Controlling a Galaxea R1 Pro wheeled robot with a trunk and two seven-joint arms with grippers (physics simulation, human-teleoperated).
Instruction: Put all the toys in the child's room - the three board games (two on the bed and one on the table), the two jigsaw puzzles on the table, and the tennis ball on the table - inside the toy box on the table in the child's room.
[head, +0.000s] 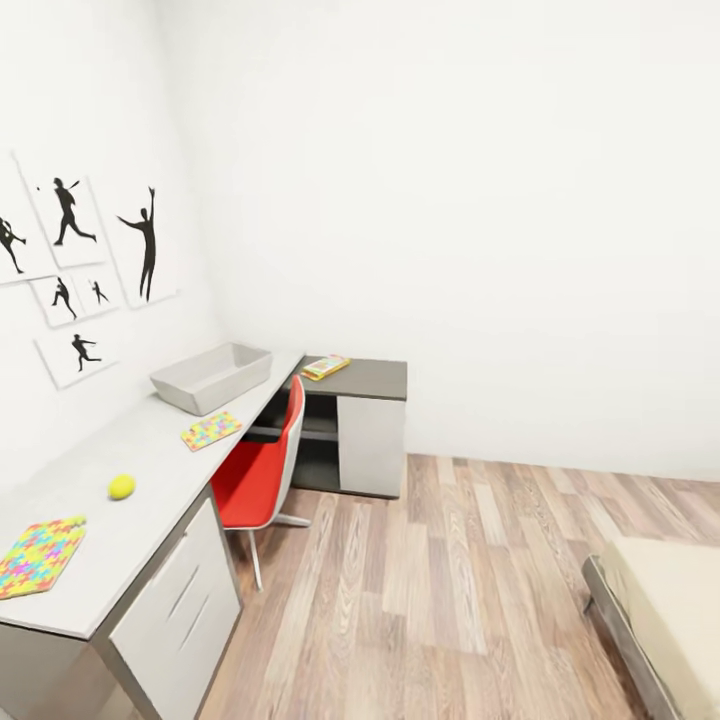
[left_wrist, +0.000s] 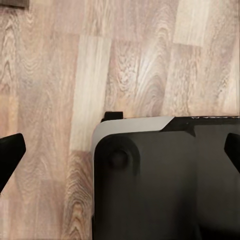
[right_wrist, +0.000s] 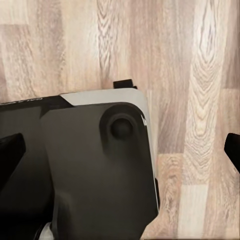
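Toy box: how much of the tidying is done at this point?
Nothing looks done: the toy box looks empty. Two puzzles, the ball and one board game lie on the table. Both grippers are open over the floor, holding nothing.

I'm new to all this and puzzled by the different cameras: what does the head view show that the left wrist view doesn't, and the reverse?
Head view: the table with toy box, tennis ball, two jigsaw puzzles, a board game, a red chair and a bed corner.
Left wrist view: the open left gripper above the robot's dark base.
Both: the wooden floor.
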